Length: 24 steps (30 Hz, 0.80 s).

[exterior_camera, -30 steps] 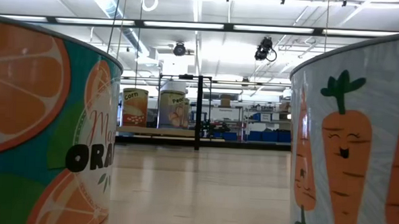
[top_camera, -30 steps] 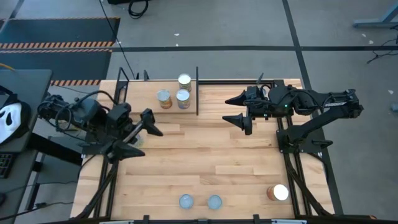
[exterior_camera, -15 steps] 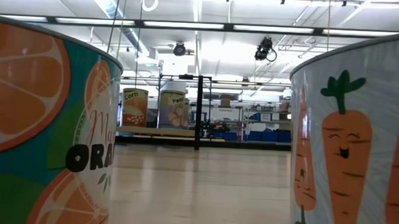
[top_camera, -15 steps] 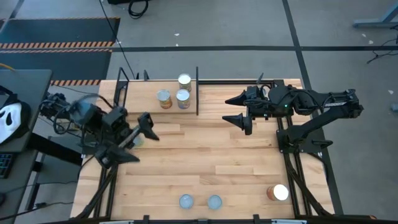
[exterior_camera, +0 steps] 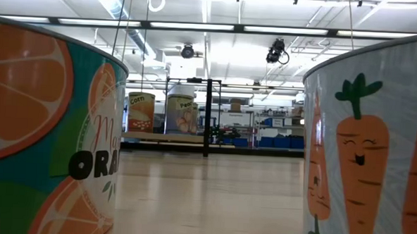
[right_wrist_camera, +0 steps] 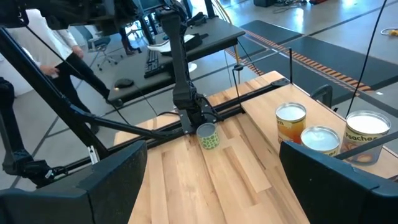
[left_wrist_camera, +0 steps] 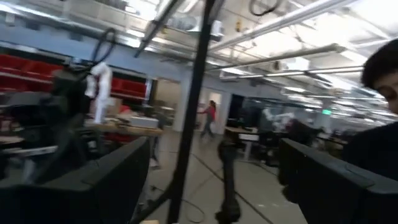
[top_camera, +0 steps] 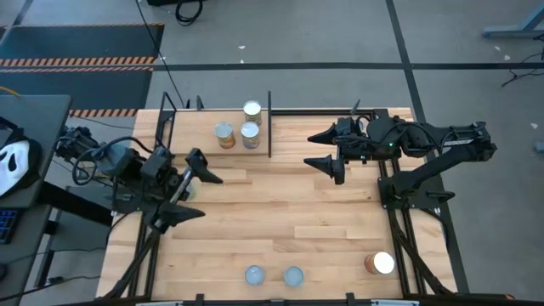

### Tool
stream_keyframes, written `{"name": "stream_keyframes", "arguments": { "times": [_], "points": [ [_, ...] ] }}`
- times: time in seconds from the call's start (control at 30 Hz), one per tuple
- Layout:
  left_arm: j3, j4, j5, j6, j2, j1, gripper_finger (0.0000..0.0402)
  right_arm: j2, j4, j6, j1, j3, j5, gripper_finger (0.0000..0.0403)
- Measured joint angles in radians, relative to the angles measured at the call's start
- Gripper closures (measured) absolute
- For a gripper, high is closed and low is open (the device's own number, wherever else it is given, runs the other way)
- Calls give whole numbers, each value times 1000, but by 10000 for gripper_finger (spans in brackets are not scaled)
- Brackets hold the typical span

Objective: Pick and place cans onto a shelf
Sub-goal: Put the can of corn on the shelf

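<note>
Three cans stand upright on the shelf at the table's far left; the right wrist view shows them too. Two blue-topped cans and an orange one stand at the near edge. A green can stands by the left edge, mostly hidden under my left gripper in the high view. My left gripper is open, raised, its fingers empty. My right gripper is open right of the shelf, nothing between its fingers.
In the low view the orange-print can and the carrot-print can stand close before the camera, with bare tabletop between them up to the shelf's black post. People show in the room beyond.
My left gripper has rolled about its own line and turned to point slightly more to the right, staying open. My right arm has kept still and no can has moved.
</note>
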<state>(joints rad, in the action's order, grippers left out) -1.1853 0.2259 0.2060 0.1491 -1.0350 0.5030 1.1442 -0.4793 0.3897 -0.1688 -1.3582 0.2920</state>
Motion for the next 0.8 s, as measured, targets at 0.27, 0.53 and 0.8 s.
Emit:
{"name": "stream_keyframes", "arguments": {
  "times": [0.27, 0.53, 0.8],
  "points": [
    [0, 35, 133, 27, -54, -60, 45, 0, 0, 0, 0, 0, 0, 27],
    [0, 50, 67, 80, -128, -240, 45, 0, 0, 0, 0, 0, 0, 27],
    [0, 9, 27, 104, -81, -335, 45, 0, 0, 0, 0, 0, 0, 27]
  ]
}}
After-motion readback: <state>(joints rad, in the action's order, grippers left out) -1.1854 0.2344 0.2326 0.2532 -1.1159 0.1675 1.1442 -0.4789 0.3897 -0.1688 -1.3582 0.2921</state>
